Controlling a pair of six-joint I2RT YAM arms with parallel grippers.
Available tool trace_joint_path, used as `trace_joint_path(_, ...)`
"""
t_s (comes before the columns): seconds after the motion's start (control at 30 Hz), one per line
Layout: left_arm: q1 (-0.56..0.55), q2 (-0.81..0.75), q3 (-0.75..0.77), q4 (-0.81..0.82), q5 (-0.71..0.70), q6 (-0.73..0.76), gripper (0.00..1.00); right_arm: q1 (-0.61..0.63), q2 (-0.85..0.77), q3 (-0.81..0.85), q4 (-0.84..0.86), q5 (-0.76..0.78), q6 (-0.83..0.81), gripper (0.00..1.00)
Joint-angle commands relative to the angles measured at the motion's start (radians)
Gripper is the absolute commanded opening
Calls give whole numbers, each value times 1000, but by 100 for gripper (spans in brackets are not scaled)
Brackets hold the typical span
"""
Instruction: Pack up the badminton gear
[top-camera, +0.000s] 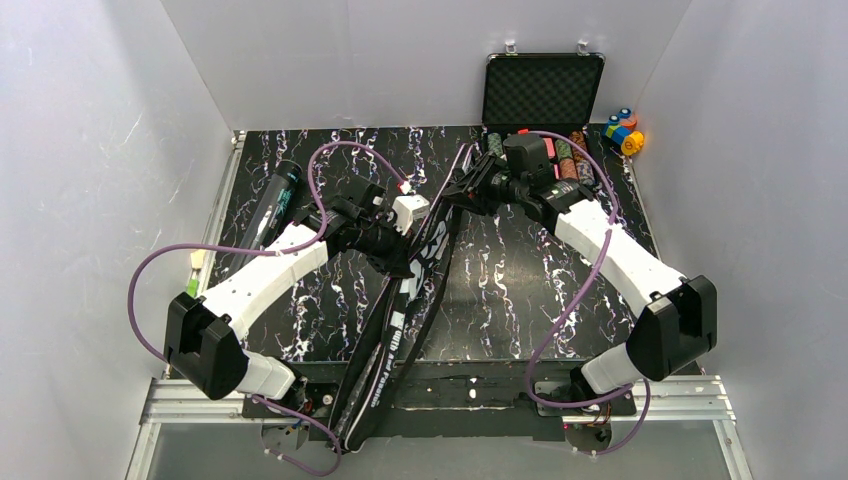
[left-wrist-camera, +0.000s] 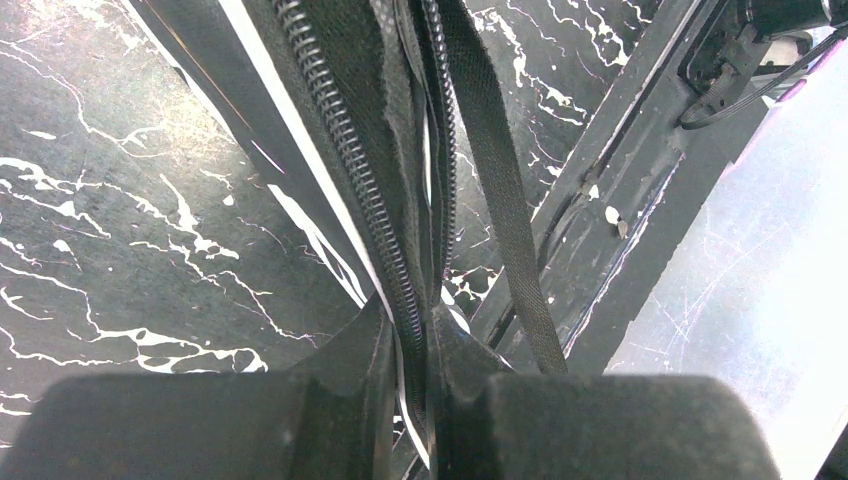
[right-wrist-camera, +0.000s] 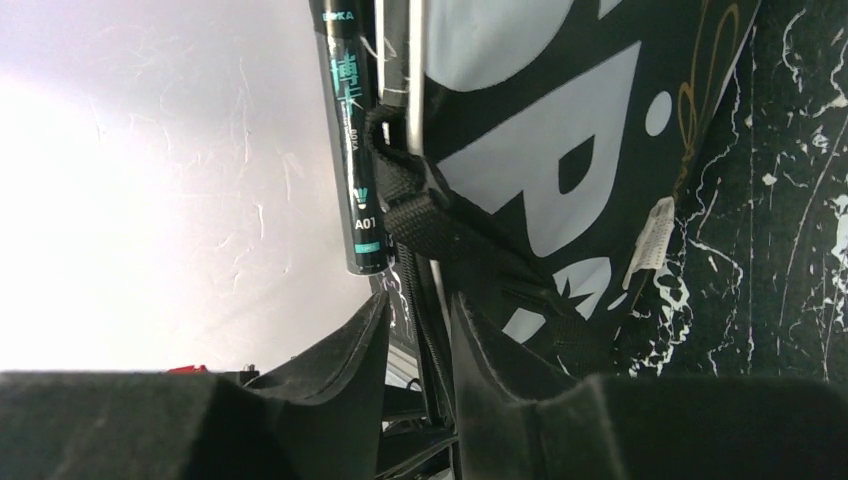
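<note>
The long black "SPORT" bag (top-camera: 385, 350) lies slantwise from the near edge towards the back middle of the marbled table (top-camera: 520, 290). My left gripper (top-camera: 405, 258) is shut on the bag's zipper edge (left-wrist-camera: 335, 150) about halfway along, with a black strap (left-wrist-camera: 495, 190) beside it; the gripper shows in the left wrist view (left-wrist-camera: 412, 330). My right gripper (top-camera: 462, 192) holds the bag's far end, its jaws close around the edge (right-wrist-camera: 420, 310) next to the white lettering (right-wrist-camera: 560, 130). The black tube (top-camera: 272, 205) lies at the left, also seen in the right wrist view (right-wrist-camera: 352, 130). No rackets or shuttlecocks show.
An open black case (top-camera: 545, 90) with rows of poker chips (top-camera: 570, 160) stands at the back right. Small coloured blocks (top-camera: 625, 130) sit beside it. White walls close in the table on three sides. A metal rail (top-camera: 480, 400) runs along the near edge.
</note>
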Motion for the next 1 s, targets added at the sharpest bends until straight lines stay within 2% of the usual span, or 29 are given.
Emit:
trace_joint_path(0.0,-4,-69,8,43,23,17,0,-4,-35,19,71,7,25,38)
trace_joint_path(0.57,-5,-89,-10,48,29,18,0,-30,51,106,71,7,65,38)
trace_joint_path(0.97,-4,-87,1,47,34,16,0,-38,99,160,18,19,33,31)
